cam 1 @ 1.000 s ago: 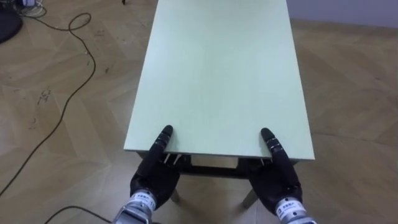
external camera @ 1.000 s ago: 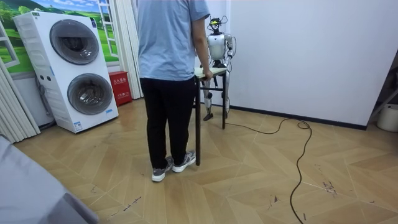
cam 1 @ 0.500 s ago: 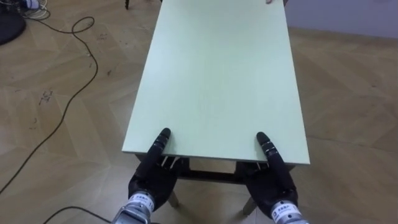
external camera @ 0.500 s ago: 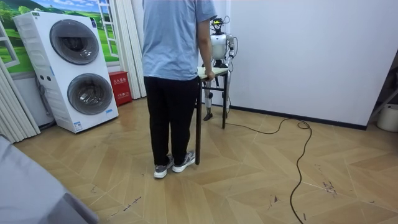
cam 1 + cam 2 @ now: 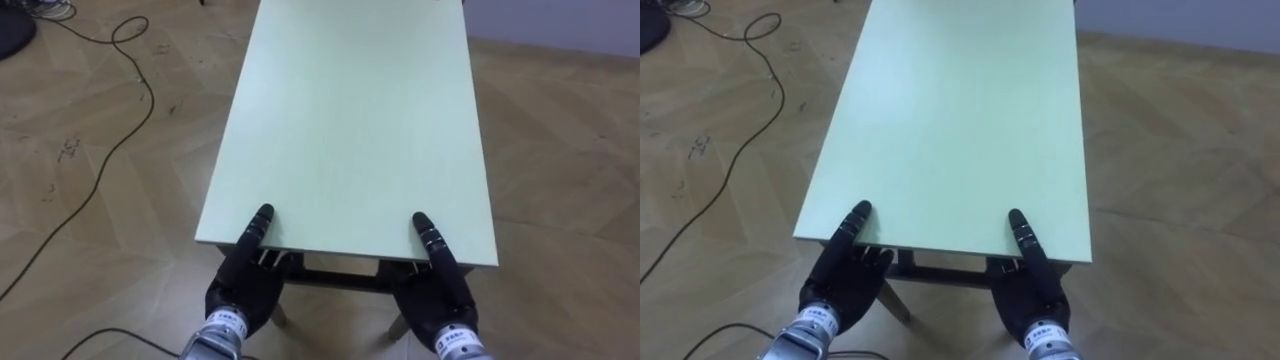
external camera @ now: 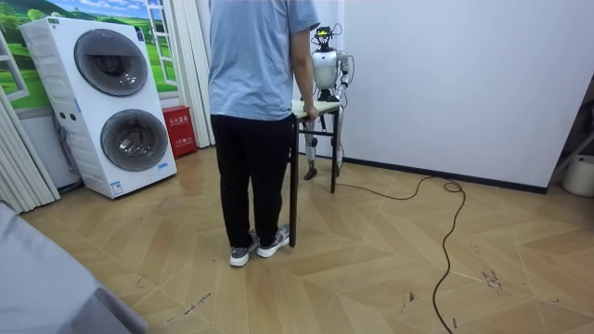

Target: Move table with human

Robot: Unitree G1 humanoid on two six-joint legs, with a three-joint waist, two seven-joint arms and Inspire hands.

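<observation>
Both robot hands are on the near short edge of the pale green surface (image 5: 350, 130). The left robot hand (image 5: 245, 285) has its thumb laid flat on top near the left corner. Its palm sits below the edge and its fingers (image 5: 876, 258) curl up under the board, so the edge is pinched between thumb and fingers. The right robot hand (image 5: 435, 295) takes the same hold near the right corner, thumb stretched along the top and the rest of it tucked beneath the edge. Neither is spread wide; both are clamped on the board. The dark frame (image 5: 340, 275) of the surface shows between the two wrists, just under the edge.

The surface runs lengthwise away from the robot over a herringbone wood floor (image 5: 560, 150).

In the room view, the robot stands at the far end of the surface, close to the white wall (image 6: 464, 83). A person (image 6: 255, 93) stands at the near end, back to the camera, with one hand (image 6: 309, 112) gripping that end's edge. One dark table leg (image 6: 293, 186) hangs down right beside the person's legs; whether it touches the floor I can't tell. Stacked laundry machines (image 6: 107, 102) stand at the room view's left, a red box (image 6: 179, 130) beside them.
</observation>
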